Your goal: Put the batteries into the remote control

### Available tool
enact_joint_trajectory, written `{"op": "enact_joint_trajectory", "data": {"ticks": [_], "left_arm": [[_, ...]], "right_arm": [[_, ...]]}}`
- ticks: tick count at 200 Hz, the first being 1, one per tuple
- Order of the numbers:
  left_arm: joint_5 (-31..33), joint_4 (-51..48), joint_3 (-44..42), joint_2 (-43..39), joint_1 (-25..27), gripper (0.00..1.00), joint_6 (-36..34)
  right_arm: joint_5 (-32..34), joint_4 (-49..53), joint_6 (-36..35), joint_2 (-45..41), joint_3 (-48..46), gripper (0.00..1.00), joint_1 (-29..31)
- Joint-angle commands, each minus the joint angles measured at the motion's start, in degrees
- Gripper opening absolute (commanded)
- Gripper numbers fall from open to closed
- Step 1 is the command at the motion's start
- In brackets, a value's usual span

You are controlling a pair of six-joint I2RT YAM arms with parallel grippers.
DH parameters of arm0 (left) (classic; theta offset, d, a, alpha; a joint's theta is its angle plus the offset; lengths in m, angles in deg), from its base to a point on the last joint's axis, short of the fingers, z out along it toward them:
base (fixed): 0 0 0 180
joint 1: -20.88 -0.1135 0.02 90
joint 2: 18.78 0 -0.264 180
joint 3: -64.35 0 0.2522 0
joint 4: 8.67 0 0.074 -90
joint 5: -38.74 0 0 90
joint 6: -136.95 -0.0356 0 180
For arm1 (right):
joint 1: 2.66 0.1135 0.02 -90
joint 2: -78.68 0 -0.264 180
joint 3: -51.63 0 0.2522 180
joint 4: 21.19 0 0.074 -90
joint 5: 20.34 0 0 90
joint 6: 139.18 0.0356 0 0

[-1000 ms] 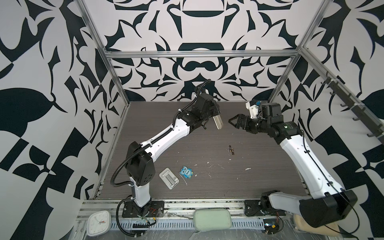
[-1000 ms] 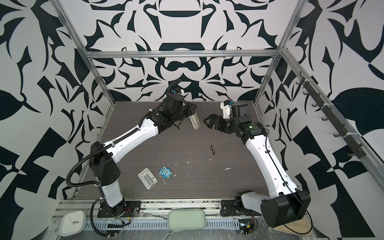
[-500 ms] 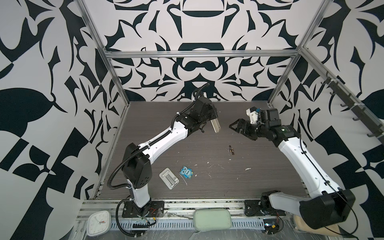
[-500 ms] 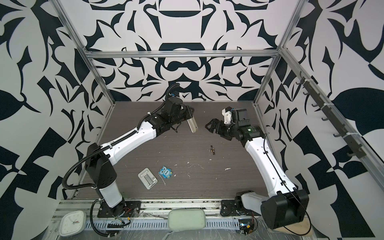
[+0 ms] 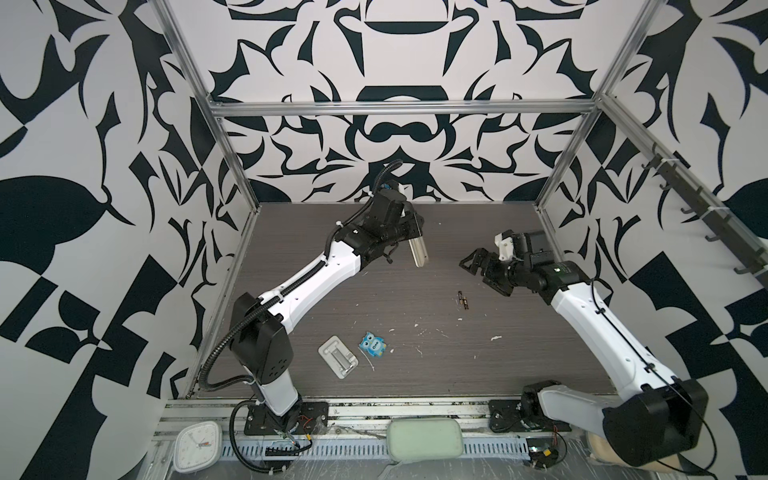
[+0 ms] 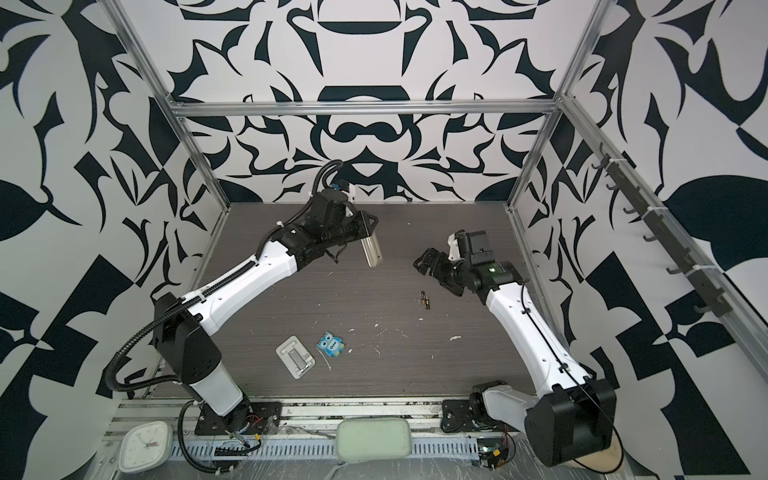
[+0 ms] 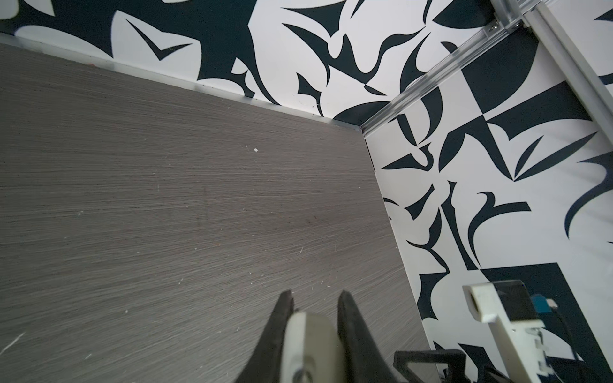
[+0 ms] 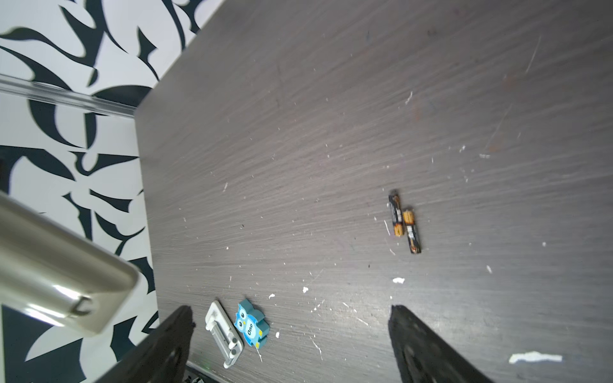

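Two batteries lie side by side, touching, on the surface in both top views. They are below the right claw and slightly toward the front edge from it, clear of its tips. That claw hangs above the surface with its jaws spread wide and nothing between them. The left claw pinches the remote control by one end, off the surface. The handset slants down from the claw with its beige back showing, across a gap from the right claw. Much nearer the front than either claw sit a white tray with a metal piece and, just beside it, a blue owl marked "One".

Only the left wrist view shows the grip up close. Dark fingers press on both sides of the handset's pale end, with bare surface beyond.

Only the right wrist view shows the batteries in colour, ahead of the wide-spread fingers. They are dark with gold-orange bands and lie offset lengthwise; their print is too small to read. "One" on the owl reads plainest here, next to the tray. The remote's rounded end is blurred, off to one side.
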Motion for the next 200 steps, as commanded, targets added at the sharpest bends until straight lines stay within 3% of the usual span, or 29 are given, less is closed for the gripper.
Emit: {"op": "enact_joint_trajectory", "data": {"ticks": [1,48,85,139,165,200], "left_arm": [[-4.1,-3.7,-2.1,-4.7,-1.4,0.0,-4.3],[-6.7,-4.1,-12.3,-13.6,-3.9,0.0,-6.3],[-10.2,-2.1,-16.7,-16.3,-7.2,0.0,-6.1],[-7.2,-0.4,-15.6,-14.1,-7.2,0.0,-7.3],[-5.8,0.8,-14.2,-11.9,-7.2,0.0,-6.7],[-4.3,1.3,-13.2,-10.5,-7.1,0.0,-5.4]], "right_arm": [[7.9,-3.1,5.7,-0.2,1.2,0.95,5.6],[18.0,-2.3,14.9,4.0,4.5,0.95,18.6],[21.3,0.5,19.8,6.0,8.1,0.95,22.9],[14.1,-6.9,16.7,11.5,10.0,0.95,22.1],[12.5,-5.7,12.7,13.7,13.6,0.94,21.6],[9.0,-9.6,15.0,12.1,9.8,0.95,19.2]]}}
